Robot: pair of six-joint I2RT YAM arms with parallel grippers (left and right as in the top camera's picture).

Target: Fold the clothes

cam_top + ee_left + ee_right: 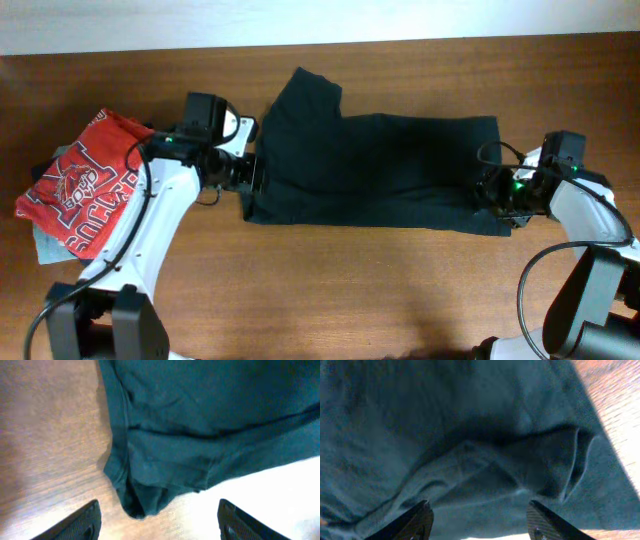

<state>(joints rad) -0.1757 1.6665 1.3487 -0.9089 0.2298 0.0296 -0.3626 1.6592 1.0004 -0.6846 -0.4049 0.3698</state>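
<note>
Across the middle of a brown wooden table (330, 290), a plain dark navy-black soft fabric garment (380, 165) is lying flat in a long band. One flap is reaching toward the far edge at its left end.

The left gripper (252, 172) is sitting right at the garment's left edge. Seen from the left wrist, its two black fingers (86, 521) are standing wide apart and gripping nothing. A bunched, doubled-over corner of the cloth is lying on the wood just beyond the tips.

The right gripper (492, 195) is sitting over the garment's right end, close to the near corner. Seen from the right wrist, its dark fingertips (417, 521) are likewise standing wide apart above creased fabric and clamping nothing. Whether they are touching the cloth cannot be told.

At the table's left side, a crumpled red shirt with white lettering (85, 180) is lying on top of a pale grey cloth (50, 248). Both are lying apart from the dark garment, with the left arm crossing between them.
</note>
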